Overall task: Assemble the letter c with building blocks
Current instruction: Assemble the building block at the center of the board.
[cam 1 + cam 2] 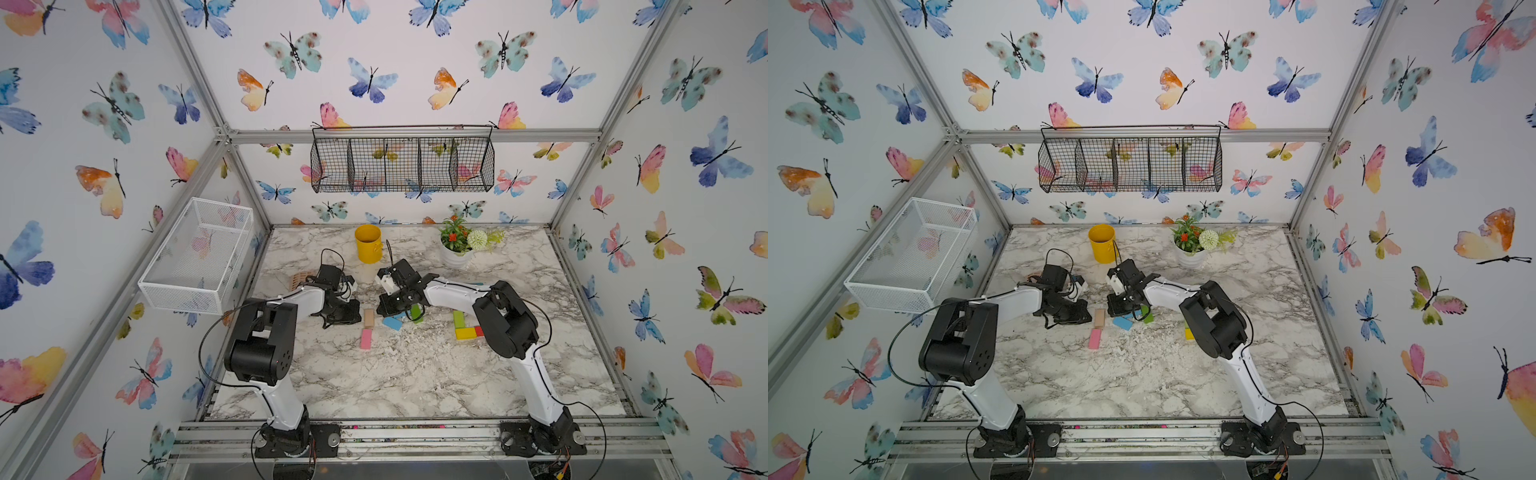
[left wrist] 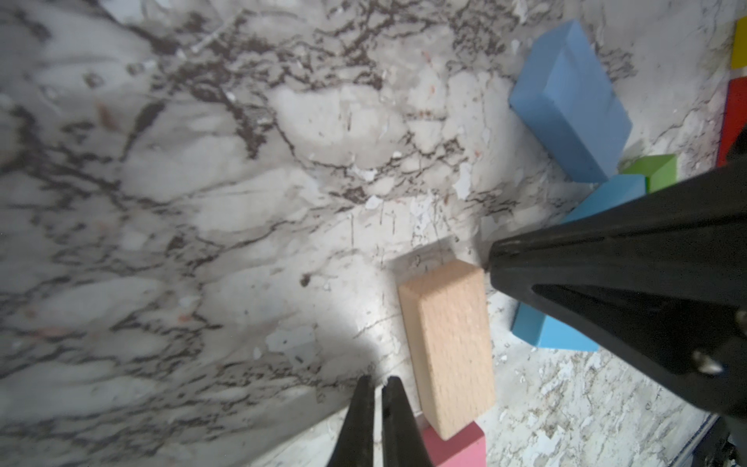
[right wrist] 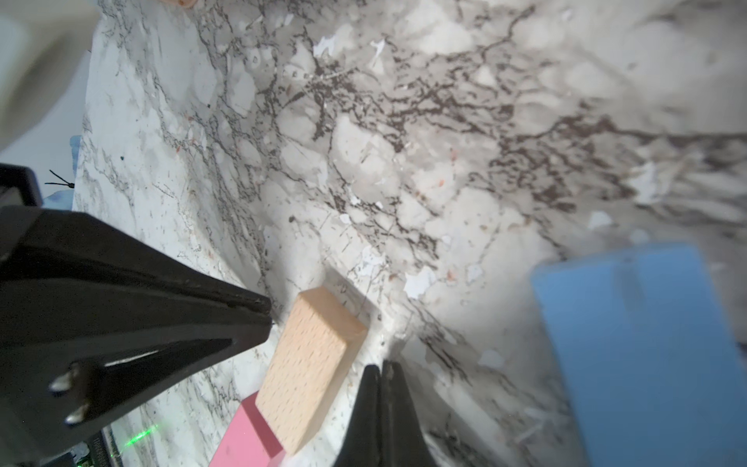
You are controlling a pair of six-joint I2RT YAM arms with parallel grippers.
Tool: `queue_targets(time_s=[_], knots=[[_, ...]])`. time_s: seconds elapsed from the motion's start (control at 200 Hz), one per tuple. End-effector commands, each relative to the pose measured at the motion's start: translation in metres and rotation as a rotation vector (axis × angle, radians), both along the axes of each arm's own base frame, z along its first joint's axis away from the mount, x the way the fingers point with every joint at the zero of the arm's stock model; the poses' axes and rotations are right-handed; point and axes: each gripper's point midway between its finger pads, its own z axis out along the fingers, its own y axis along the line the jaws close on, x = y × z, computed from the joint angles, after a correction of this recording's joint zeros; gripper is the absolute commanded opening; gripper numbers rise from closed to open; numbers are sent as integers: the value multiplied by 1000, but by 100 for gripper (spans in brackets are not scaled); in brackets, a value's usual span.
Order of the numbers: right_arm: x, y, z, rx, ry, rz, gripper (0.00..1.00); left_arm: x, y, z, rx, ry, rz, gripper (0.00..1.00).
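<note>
A tan block [image 1: 369, 317] lies flat on the marble table [image 1: 415, 374], its near end against a pink block [image 1: 366, 338]. My left gripper [image 1: 358, 315] is shut and empty at the tan block's left side; my right gripper [image 1: 380, 309] is shut and empty at its right side. In the left wrist view the shut fingertips [image 2: 366, 384] sit beside the tan block [image 2: 448, 347]. In the right wrist view my gripper [image 3: 382, 366] is just off the tan block [image 3: 311, 368]. A blue block [image 1: 392, 322] and a green block [image 1: 417, 313] lie under the right arm. Green [image 1: 458, 319], yellow [image 1: 465, 333] and red [image 1: 479, 331] blocks form an L further right.
A yellow cup [image 1: 368, 243] and a white flower pot [image 1: 456, 254] stand at the back of the table. A tan slotted scoop [image 1: 302, 280] lies behind the left arm. A white wire basket [image 1: 199, 253] hangs on the left wall and a black one [image 1: 401, 164] on the back wall.
</note>
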Motion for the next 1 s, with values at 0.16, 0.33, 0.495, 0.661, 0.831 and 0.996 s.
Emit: queue_targets(time_s=[0.16,0.33,0.495,0.661,0.831,0.996], knots=[[-16,2,2,2,29,24,3,2,0,7,7,-13,-1,11],[-19,4,2,5,32,34,3,2,0,8,7,-13,-1,11],[-22,6,2,6,32,43,3,2,0,7,6,-12,-1,11],[-23,8,5,16,31,50,3,2,-1,8,0,-11,-4,11],[-24,8,7,14,27,51,3,2,-2,8,0,-11,-4,11],[-28,6,12,16,23,53,3,2,-2,8,-6,-9,-6,11]])
